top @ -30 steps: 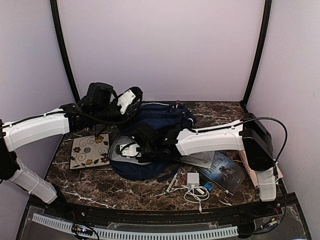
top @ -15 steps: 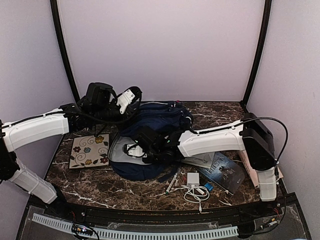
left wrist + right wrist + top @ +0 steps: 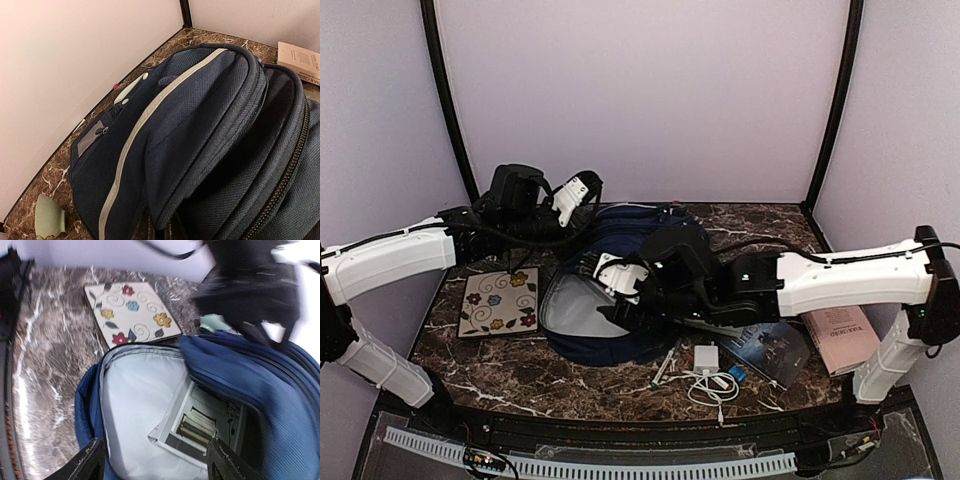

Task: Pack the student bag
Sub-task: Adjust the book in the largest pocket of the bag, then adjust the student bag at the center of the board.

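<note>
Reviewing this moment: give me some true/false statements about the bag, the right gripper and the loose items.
1. The student bag lies open, its grey lining showing. True.
2. The right gripper is shut on a book. False: its fingers stand wide apart over the open bag, holding nothing.
3. The flower-patterned card is inside the bag. False: it lies on the table beside the bag.
4. A white charger with its cable lies on the table. True.
</note>
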### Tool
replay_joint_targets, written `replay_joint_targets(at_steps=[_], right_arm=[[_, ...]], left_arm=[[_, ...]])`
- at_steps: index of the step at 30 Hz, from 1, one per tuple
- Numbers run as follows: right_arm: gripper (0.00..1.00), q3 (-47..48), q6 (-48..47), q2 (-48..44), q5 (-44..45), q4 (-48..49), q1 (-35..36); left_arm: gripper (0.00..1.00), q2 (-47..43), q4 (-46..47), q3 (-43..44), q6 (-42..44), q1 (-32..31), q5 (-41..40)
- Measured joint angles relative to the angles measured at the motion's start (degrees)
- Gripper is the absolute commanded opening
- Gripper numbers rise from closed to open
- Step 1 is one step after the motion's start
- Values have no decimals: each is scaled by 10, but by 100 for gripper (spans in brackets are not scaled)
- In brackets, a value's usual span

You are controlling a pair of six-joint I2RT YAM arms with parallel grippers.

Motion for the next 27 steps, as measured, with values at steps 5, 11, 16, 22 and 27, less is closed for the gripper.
replay_joint_targets(at_steps=[5, 11, 16, 22, 27], right_arm=[[83, -142, 166, -125, 6, 90, -43], [88, -204, 352, -128, 32, 83, -171], [86, -199, 435, -74, -1, 71, -245], [82, -157, 468, -20, -76, 81, -320], [80, -24, 466, 56, -155, 81, -390]], left_arm=[[0, 0, 0, 1, -14, 0, 1], [0, 15, 0, 15, -35, -7, -4], [0, 30, -2, 34, -41, -29, -19], [0, 44, -22, 69, -44, -72, -26], [0, 46, -22, 81, -71, -81, -13]])
